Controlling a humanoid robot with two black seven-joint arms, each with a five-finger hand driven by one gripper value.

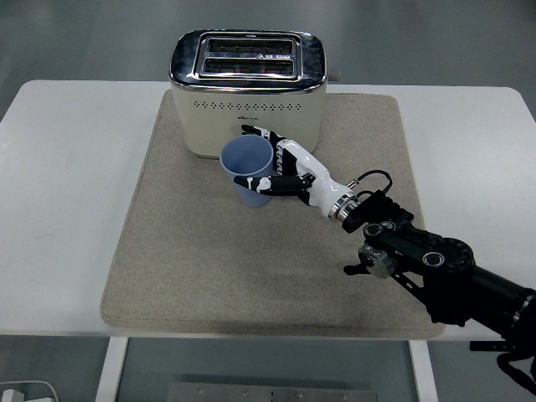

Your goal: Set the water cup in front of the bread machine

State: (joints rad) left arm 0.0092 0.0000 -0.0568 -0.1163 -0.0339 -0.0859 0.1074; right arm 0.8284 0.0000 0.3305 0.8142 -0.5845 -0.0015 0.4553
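Note:
A blue water cup [248,171] stands upright on the grey mat [201,260], just in front of the cream bread machine [248,92] with its chrome top. My right hand [278,172] reaches in from the lower right and is shut on the cup's right side, fingers wrapped around its wall. The cup's base is close to the bread machine's front face; whether the base rests on the mat or hangs just above it cannot be told. The left arm does not show.
The mat covers the middle of the white table [59,209]. My right forearm [427,264] crosses the mat's right front corner. No shoe shows on the floor at the top edge.

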